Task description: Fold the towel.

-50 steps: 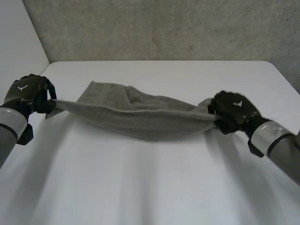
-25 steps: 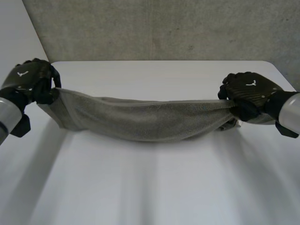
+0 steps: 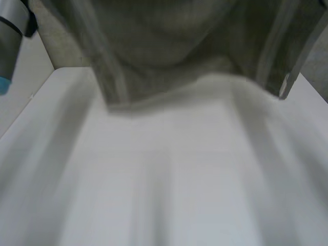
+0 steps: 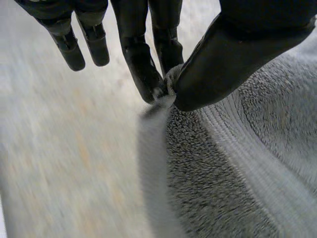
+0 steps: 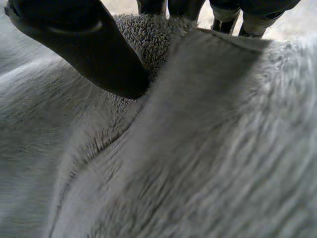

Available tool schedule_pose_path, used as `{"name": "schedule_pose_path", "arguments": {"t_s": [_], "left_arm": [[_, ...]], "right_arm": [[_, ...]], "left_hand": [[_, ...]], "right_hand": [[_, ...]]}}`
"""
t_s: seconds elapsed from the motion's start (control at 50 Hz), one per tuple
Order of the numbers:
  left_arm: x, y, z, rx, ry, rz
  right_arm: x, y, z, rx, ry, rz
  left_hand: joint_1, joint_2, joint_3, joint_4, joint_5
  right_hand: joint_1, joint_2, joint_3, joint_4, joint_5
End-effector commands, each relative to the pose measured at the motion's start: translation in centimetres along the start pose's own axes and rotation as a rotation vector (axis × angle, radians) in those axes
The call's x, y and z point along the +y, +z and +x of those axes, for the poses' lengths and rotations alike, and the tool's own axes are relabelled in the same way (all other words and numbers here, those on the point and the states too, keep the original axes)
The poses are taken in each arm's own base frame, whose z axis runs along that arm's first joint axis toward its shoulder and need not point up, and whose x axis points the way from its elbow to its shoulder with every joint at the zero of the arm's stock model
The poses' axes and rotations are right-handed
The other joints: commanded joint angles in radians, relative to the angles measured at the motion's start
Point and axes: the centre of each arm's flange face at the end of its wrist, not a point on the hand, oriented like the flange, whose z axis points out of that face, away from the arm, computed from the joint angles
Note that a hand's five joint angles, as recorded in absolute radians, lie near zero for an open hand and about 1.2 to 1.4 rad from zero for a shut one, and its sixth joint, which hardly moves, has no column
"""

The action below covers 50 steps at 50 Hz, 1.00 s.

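The grey towel hangs high above the white table, spread wide, its lower edge sagging over the far part of the table. My left hand pinches a corner of the towel between thumb and fingers. My right hand has its thumb pressed on the towel at another corner, fingers behind the cloth. The left forearm rises at the head view's left edge.
A grey wall stands behind the table, partly seen beside the hanging cloth. The table's left edge runs along a pale side wall.
Both hands have lifted the towel up off the table and out of the head view's upper edge. The cloth, stretched low between them before, now hangs spread in front of the camera.
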Motion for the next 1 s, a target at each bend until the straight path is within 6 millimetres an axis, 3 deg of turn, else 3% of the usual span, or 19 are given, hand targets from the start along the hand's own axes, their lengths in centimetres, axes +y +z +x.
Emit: {"name": "schedule_pose_path", "arguments": {"t_s": [0.02, 0.04, 0.06, 0.1, 0.12, 0.14, 0.16, 0.18, 0.2, 0.22, 0.26, 0.28, 0.36, 0.44, 0.58, 0.66, 0.76, 0.92, 1.0], "left_arm": [[3.4, -1.7, -2.4, -0.029, 0.051, -0.058], [4.9, -2.9, -2.4, -0.02, 0.061, -0.117], [5.0, -2.9, -2.4, -0.02, 0.061, -0.118], [8.2, -5.8, -1.8, 0.025, 0.083, -0.244], [8.2, -5.9, -1.8, 0.025, 0.083, -0.245], [9.4, -7.4, -1.3, 0.053, 0.096, -0.3], [9.4, -7.4, -1.3, 0.053, 0.096, -0.301], [10.4, -9.0, -0.8, 0.083, 0.11, -0.352], [11.1, -10.6, -0.3, 0.115, 0.124, -0.397], [11.1, -10.6, -0.3, 0.115, 0.124, -0.398], [12.5, -13.8, 0.7, 0.171, 0.141, -0.482], [12.5, -13.8, 0.7, 0.172, 0.141, -0.483], [13.3, -17.1, 1.6, 0.215, 0.143, -0.557], [12.7, -17.7, 1.3, 0.207, 0.148, -0.558], [9.3, -16.7, -0.6, 0.14, 0.187, -0.474], [8.2, -16.4, -1.4, 0.11, 0.194, -0.458], [8.2, -16.8, -2.2, 0.076, 0.151, -0.495], [9.0, -17.6, -1.8, 0.079, 0.081, -0.533], [9.1, -17.6, -1.9, 0.075, 0.078, -0.537]], "right_arm": [[5.8, -3.3, -0.3, -0.104, 0.07, -0.209], [7.6, -4.7, -0.6, -0.132, 0.083, -0.272], [7.6, -4.7, -0.6, -0.133, 0.083, -0.273], [10.1, -7.8, -2.3, -0.201, 0.1, -0.382], [10.1, -7.8, -2.3, -0.201, 0.1, -0.383], [10.8, -9.4, -2.9, -0.227, 0.099, -0.43], [11.3, -11.0, -3.7, -0.254, 0.098, -0.471], [11.4, -11.0, -3.7, -0.254, 0.098, -0.472], [11.9, -12.6, -4.5, -0.277, 0.094, -0.514], [11.9, -12.6, -4.5, -0.277, 0.094, -0.515], [12.7, -15.5, -5.6, -0.316, 0.094, -0.583], [12.7, -15.5, -5.6, -0.316, 0.095, -0.584], [14.3, -19.1, -6.4, -0.367, 0.13, -0.663], [14.2, -20.1, -6.6, -0.385, 0.152, -0.676], [11.1, -19.6, -5.4, -0.341, 0.11, -0.617], [10.6, -19.6, -5.1, -0.328, 0.114, -0.621], [12.3, -20.4, -3.4, -0.255, 0.13, -0.704], [16.1, -21.6, -3.5, -0.243, 0.184, -0.822], [16.9, -21.7, -3.2, -0.224, 0.178, -0.847]], "left_hand": [[0.093, 0.038, -0.052, -0.059, 0.062], [0.093, 0.038, -0.052, -0.059, 0.062], [0.093, 0.038, -0.052, -0.059, 0.062], [0.093, 0.038, -0.052, -0.059, 0.062], [0.093, 0.038, -0.052, -0.059, 0.062], [0.093, 0.038, -0.052, -0.059, 0.062], [0.093, 0.038, -0.052, -0.059, 0.062], [0.093, 0.038, -0.052, -0.059, 0.062], [0.093, 0.038, -0.052, -0.059, 0.062], [0.093, 0.038, -0.052, -0.059, 0.062], [0.093, 0.038, -0.052, -0.059, 0.062], [0.093, 0.038, -0.052, -0.059, 0.062], [0.093, 0.038, -0.052, -0.059, 0.062], [0.093, 0.038, -0.052, -0.059, 0.062], [0.093, 0.038, -0.052, -0.059, 0.062], [0.093, 0.038, -0.052, -0.059, 0.062], [0.093, 0.038, -0.052, -0.059, 0.062], [0.093, 0.038, -0.052, -0.059, 0.062], [0.093, 0.038, -0.052, -0.059, 0.062]], "right_hand": [[0.07, 0.064, -0.044, -0.076, 0.048], [0.07, 0.064, -0.044, -0.076, 0.048], [0.07, 0.064, -0.044, -0.076, 0.048], [0.07, 0.064, -0.044, -0.076, 0.048], [0.07, 0.064, -0.044, -0.076, 0.048], [0.07, 0.064, -0.044, -0.076, 0.048], [0.07, 0.064, -0.044, -0.076, 0.048], [0.07, 0.064, -0.044, -0.076, 0.048], [0.07, 0.064, -0.044, -0.076, 0.048], [0.07, 0.064, -0.044, -0.076, 0.048], [0.07, 0.064, -0.044, -0.076, 0.048], [0.07, 0.064, -0.044, -0.076, 0.048], [0.07, 0.064, -0.044, -0.076, 0.048], [0.07, 0.064, -0.044, -0.076, 0.048], [0.07, 0.064, -0.044, -0.076, 0.048], [0.07, 0.064, -0.044, -0.076, 0.048], [0.024, 0.018, -0.044, -0.076, 0.003], [0.024, 0.018, -0.044, -0.076, 0.003], [0.012, 0.006, -0.044, -0.076, -0.009]]}}
